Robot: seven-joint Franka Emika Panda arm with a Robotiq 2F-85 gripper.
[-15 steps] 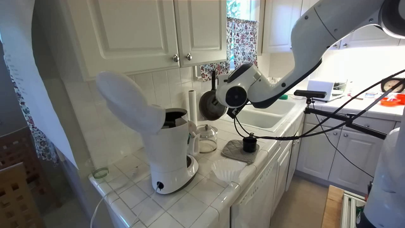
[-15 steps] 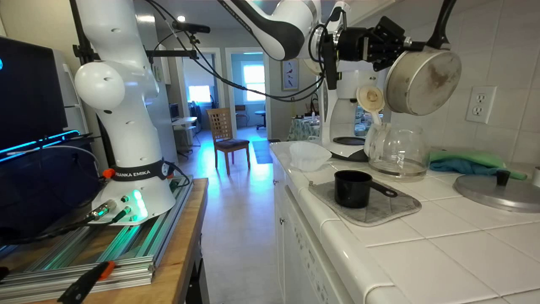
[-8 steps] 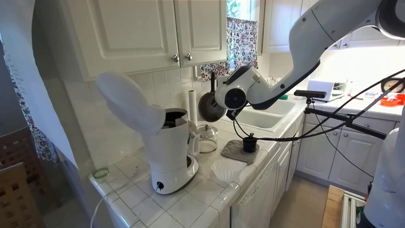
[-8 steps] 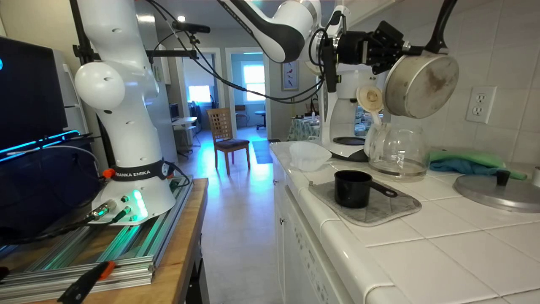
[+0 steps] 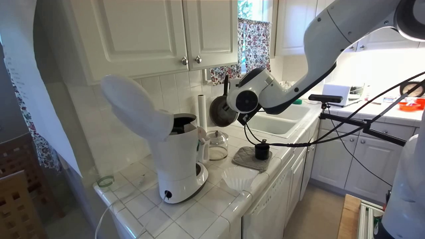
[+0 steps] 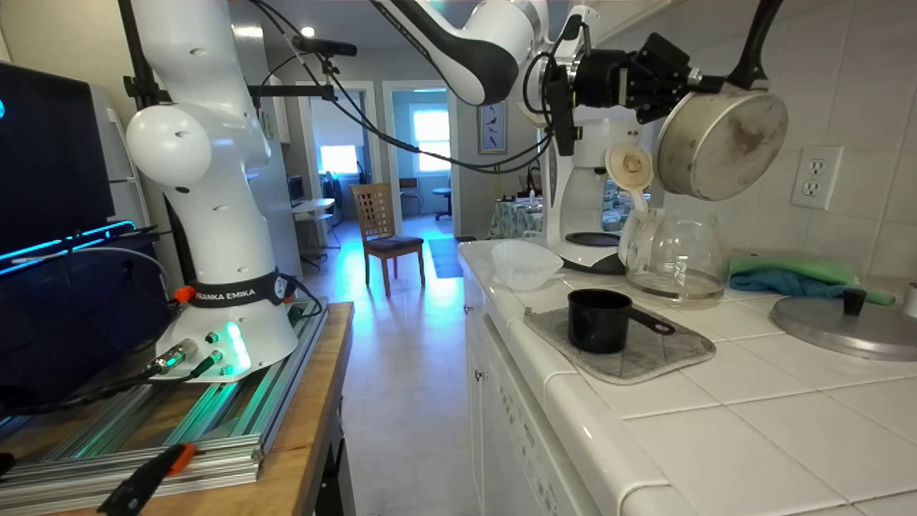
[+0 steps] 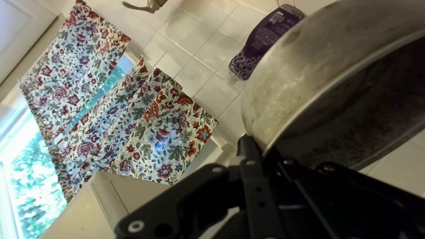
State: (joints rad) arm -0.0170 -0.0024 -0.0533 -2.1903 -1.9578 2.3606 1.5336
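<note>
A metal pot [image 6: 756, 147] hangs in the air over the counter, turned on its side with its black handle [image 6: 749, 46] pointing up. Its stained base faces one way in an exterior view, while the dark inside [image 5: 223, 113] shows from the opposite side. My gripper [image 6: 708, 83] is shut on the pot near where the handle joins. In the wrist view the fingers pinch the rim of the pot [image 7: 298, 79]; part of the contact lies in shadow. Below and beside the pot stands a glass carafe [image 6: 673, 244]. A white coffee maker [image 5: 176, 156] has its lid raised.
A black measuring cup [image 6: 598, 322] sits on a grey mat [image 6: 645, 367]. Near the counter edge lies a paper filter [image 6: 521, 264]. A pot lid [image 6: 824, 333] and folded cloths [image 6: 784, 279] are by the tiled wall. The sink [image 5: 272, 127] and purple bottle [image 7: 265, 39] are beyond; cabinets [image 5: 142, 36] hang above.
The pot and gripper dipped slightly, then came back up a little and shifted a touch toward the wall. The handle's tilt changed slightly. Nothing on the counter moved.
</note>
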